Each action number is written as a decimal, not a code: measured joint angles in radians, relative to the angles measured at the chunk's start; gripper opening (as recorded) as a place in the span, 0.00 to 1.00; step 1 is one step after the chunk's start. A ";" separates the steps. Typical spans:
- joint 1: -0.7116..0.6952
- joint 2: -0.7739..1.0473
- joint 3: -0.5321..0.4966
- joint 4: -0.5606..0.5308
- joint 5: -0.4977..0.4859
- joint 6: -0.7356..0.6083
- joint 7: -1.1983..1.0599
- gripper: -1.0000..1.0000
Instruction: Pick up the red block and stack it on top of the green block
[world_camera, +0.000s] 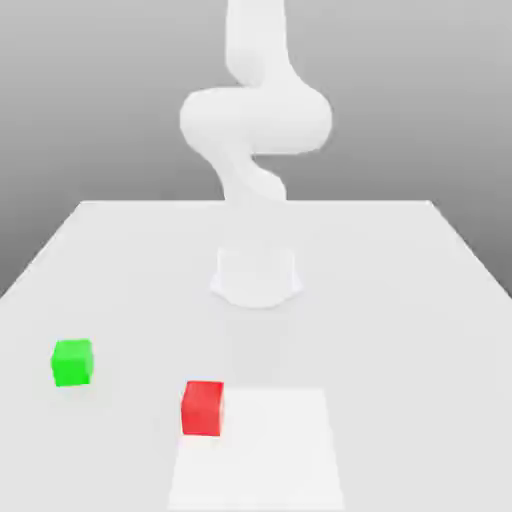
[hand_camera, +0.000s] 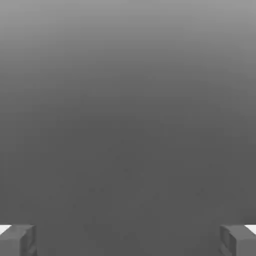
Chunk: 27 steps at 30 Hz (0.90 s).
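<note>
The red block (world_camera: 203, 407) is a small plain cube resting on the white table (world_camera: 400, 300) near its front edge. The green block (world_camera: 72, 362), a cube of the same size, sits apart from it, further toward the exterior view's left and slightly farther back. In the hand view my gripper (hand_camera: 128, 241) is open: its two grey fingertips (hand_camera: 20, 241) stand wide apart with nothing between them, against a plain grey background. Neither block appears in the hand view.
The white arm (world_camera: 255, 120) rises from its round base (world_camera: 256, 276) at the middle of the table. A brighter white square patch (world_camera: 270, 455) lies flat on the table under the red block. The table's edges run along both sides.
</note>
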 joint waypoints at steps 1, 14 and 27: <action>-0.020 0.026 0.014 -0.017 0.002 0.016 0.047 0.50; -0.240 0.339 0.161 -0.220 0.003 0.214 0.620 0.50; -0.385 0.652 0.229 -0.422 -0.007 0.410 1.197 0.50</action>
